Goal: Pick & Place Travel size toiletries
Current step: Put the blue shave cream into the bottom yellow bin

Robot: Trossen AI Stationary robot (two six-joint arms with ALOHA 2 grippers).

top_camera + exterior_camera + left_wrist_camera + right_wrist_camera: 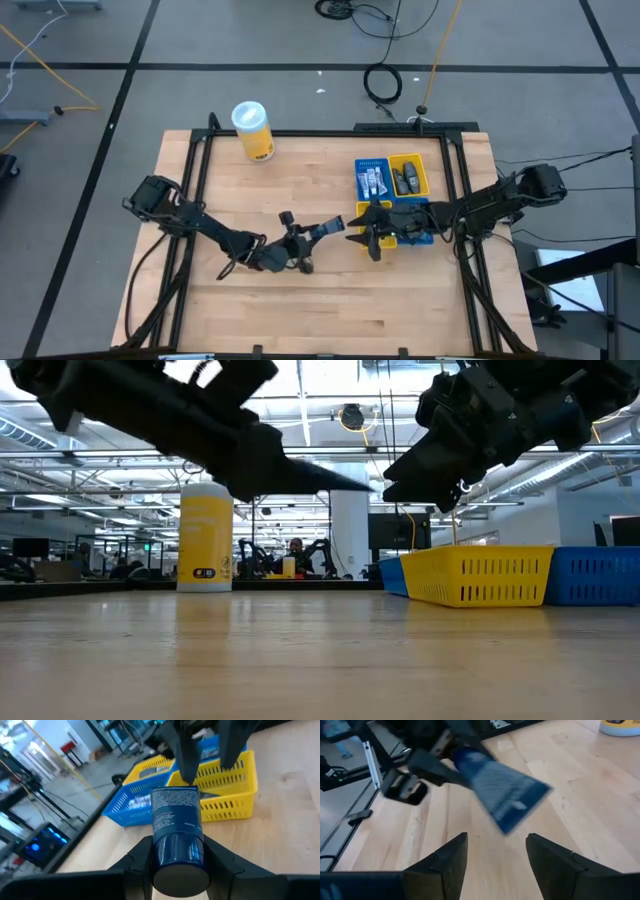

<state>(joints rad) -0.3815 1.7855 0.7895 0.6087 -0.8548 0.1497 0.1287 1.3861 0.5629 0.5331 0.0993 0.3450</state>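
Holding one dark blue tube point(177, 832) by its capped end, your left gripper point(303, 243) was clenched on it above the bare wood near the middle of the table point(300, 310). The tube's flat crimped tail pointed toward the tray point(437, 187), and the tube sat off the tabletop, as the low view showed both arms raised. Your right gripper point(375, 240) hung just beside the tray's near yellow corner, fingers spread apart and holding nothing; from its wrist camera the two dark fingers point(445, 862) stood well apart, with the blue tube point(497, 785) ahead of them.

You had one tray with four compartments, two blue and two yellow. In the far blue compartment you could count about three thin white tubes point(373, 180), though they were too small to count with certainty. In the far yellow compartment lay a couple of dark grey items point(405, 180); I could not tell their exact number. The right arm covered the two near compartments.

One tall yellow canister point(253, 131) with a white lid stood upright at the table's far edge, well apart from both grippers.
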